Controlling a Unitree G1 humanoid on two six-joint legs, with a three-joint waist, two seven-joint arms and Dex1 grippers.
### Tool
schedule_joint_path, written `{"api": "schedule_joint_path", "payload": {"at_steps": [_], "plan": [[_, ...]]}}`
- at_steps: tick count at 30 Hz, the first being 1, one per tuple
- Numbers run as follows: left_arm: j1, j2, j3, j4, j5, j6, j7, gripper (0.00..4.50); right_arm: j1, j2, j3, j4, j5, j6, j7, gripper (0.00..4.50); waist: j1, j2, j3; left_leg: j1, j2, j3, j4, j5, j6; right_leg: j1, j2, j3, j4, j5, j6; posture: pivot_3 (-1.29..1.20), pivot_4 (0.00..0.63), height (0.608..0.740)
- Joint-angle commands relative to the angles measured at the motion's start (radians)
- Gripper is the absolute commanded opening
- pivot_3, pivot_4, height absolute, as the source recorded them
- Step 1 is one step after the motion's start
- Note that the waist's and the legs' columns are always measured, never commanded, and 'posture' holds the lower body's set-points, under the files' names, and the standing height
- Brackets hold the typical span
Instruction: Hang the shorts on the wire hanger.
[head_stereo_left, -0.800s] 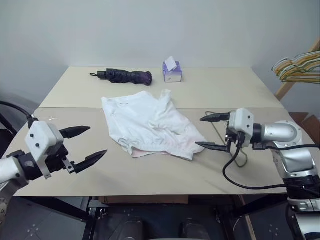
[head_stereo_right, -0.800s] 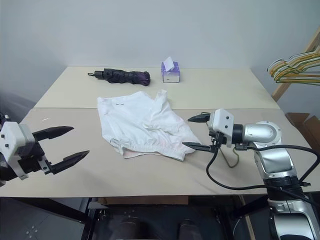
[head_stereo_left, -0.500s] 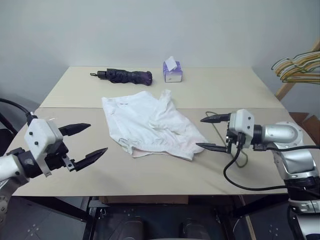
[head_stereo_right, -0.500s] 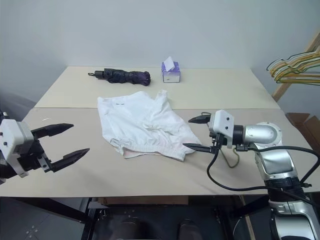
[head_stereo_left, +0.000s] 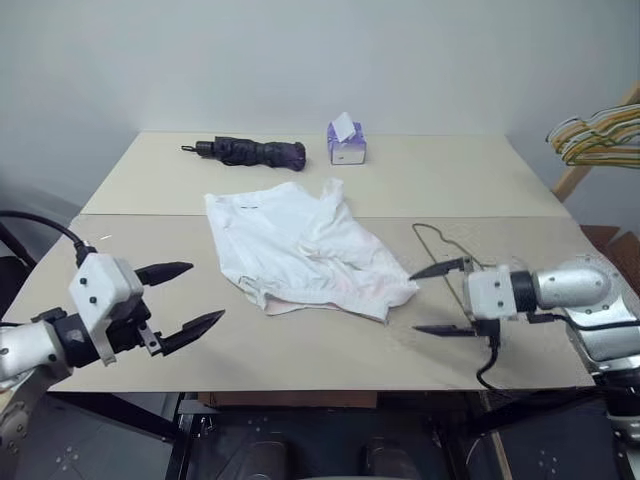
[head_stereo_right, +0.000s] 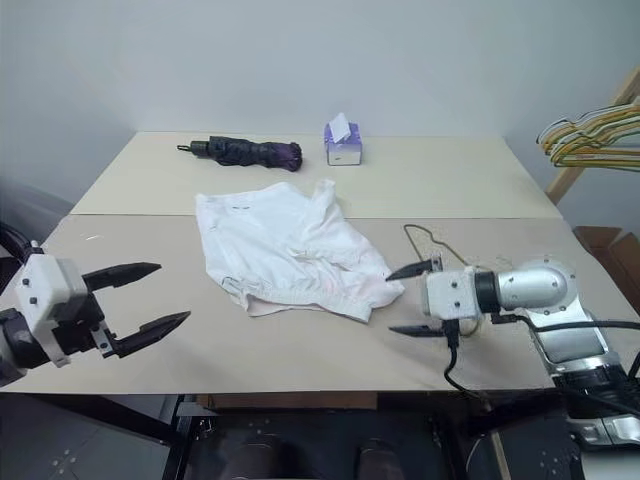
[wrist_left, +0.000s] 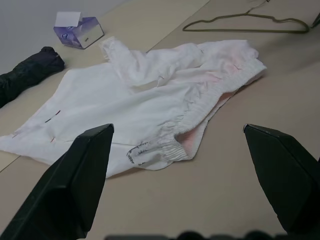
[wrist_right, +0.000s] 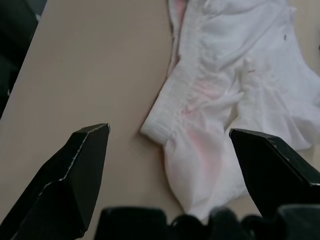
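Shorts (head_stereo_left: 305, 250) lie crumpled mid tabletop (head_stereo_left: 300, 345), waistband toward near-right. Wire hanger (head_stereo_left: 450, 250) flat on right, probably just touching shorts' hem. Right hand (head_stereo_left: 440, 298) nearer, fingers apart, facing hem. Left hand (head_stereo_left: 185, 298) apart too, empty, farther left.

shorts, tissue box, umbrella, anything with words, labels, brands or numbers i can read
None can be read.
The shorts: small dark and red marks by one hem and a dark scribble on the waistband, too small to read.
The tissue box: purple print, no legible text.
The umbrella: no text seen.
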Motion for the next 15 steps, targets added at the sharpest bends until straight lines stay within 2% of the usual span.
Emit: {"api": "schedule_joint_path", "payload": {"at_steps": [1, 4, 9, 15], "plan": [[-0.018, 0.014, -0.016, -0.019, -0.001, -0.021, -0.012, 4.50, -0.018, 0.020, 0.003, 0.036, -0.132, -0.068, -0.130, 4.45, -0.006, 0.000, 0.000, 0.000, 0.001, 0.001, 0.000, 0.000, 0.000, 0.000, 0.001, 0.001, 0.000, 0.000, 0.000, 0.08, 0.057, 0.740], [-0.029, 0.020, -0.034, -0.009, 0.005, -0.025, -0.021, 4.50, -0.032, 0.055, 0.024, 0.042, -0.207, -0.063, -0.213, 4.45, -0.016, 0.000, 0.000, 0.001, 0.002, 0.001, 0.000, 0.000, 0.000, 0.000, 0.001, 0.001, 0.000, 0.000, -0.001, 0.07, 0.059, 0.740], [-0.049, 0.028, -0.049, 0.002, 0.009, -0.027, -0.034, 4.50, 0.021, 0.094, 0.054, -0.177, -0.155, 0.145, -0.201, 4.45, -0.022, 0.000, 0.000, -0.001, 0.003, -0.001, 0.000, 0.000, 0.000, -0.001, 0.002, 0.000, 0.000, 0.000, -0.001, 0.07, 0.065, 0.740], [-0.056, 0.030, -0.062, 0.014, 0.015, -0.031, -0.048, 4.50, 0.032, 0.166, 0.152, -0.298, -0.368, 0.386, -0.300, 4.45, -0.022, 0.000, 0.001, 0.000, 0.003, -0.003, 0.000, 0.000, 0.000, -0.001, 0.002, 0.001, 0.000, 0.000, -0.001, 0.06, 0.064, 0.740]]}}
